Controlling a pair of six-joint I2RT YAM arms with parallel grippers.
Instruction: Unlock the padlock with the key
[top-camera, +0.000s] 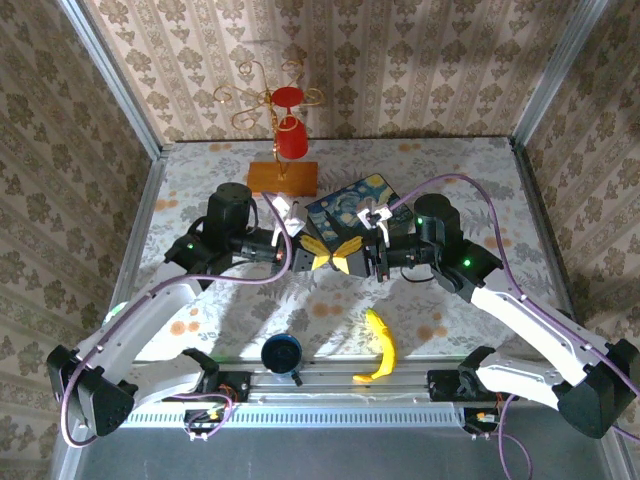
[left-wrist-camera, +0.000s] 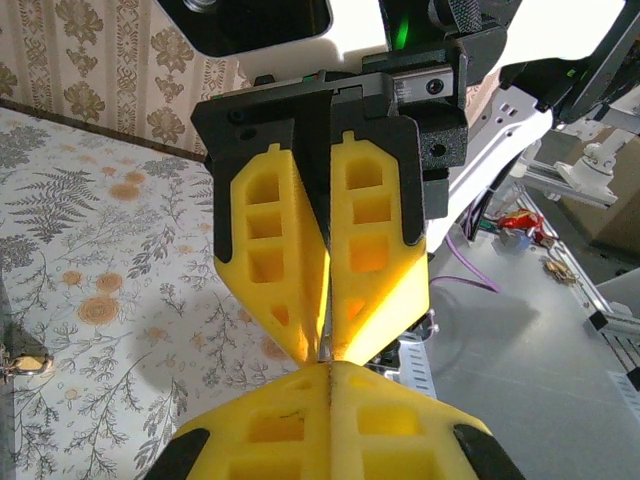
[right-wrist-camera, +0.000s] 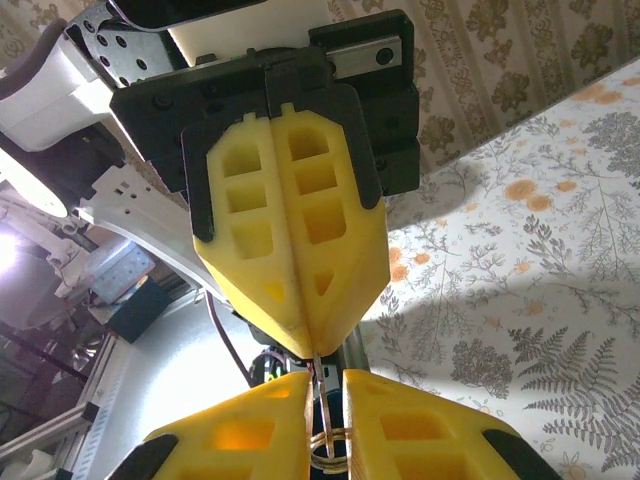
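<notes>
Two yellow-fingered grippers meet tip to tip just in front of a blue box.
The left gripper is pressed together. The right gripper stands a slit apart, a small metal loop in the gap; whether it is pinched, or is the padlock's shackle, cannot be told.

Open tabletop lies left and right; the blue box blocks the far middle, the banana the near

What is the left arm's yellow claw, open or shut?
Shut: the left gripper has its yellow fingers pressed together with no gap along their seam. Whether something thin is pinched at the tips, I cannot tell.
</notes>
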